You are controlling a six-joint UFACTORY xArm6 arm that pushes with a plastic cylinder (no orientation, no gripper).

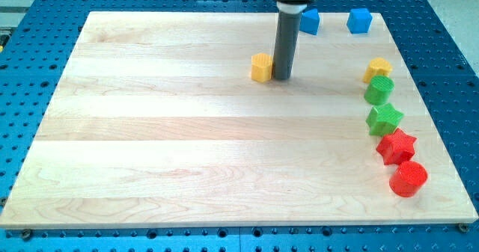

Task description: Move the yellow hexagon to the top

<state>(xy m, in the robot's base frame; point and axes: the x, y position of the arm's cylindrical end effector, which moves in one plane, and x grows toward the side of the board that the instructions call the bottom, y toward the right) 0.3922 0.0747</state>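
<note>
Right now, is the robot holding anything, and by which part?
Nothing is held; there is no claw. My tip stands just right of the yellow hexagon, at its side.

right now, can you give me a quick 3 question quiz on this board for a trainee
1. True or false: my tip is on the view's right side of the yellow hexagon, close beside it.
2. Multiple choice: which block lies nearest the view's bottom in the column at the view's right? A) green star B) red star C) red cylinder
3. Fill in: the two blocks near the board's top edge, one partly behind the rod and one to its right, are both ____.

Key: 1 true; 2 C; 3 blue
</note>
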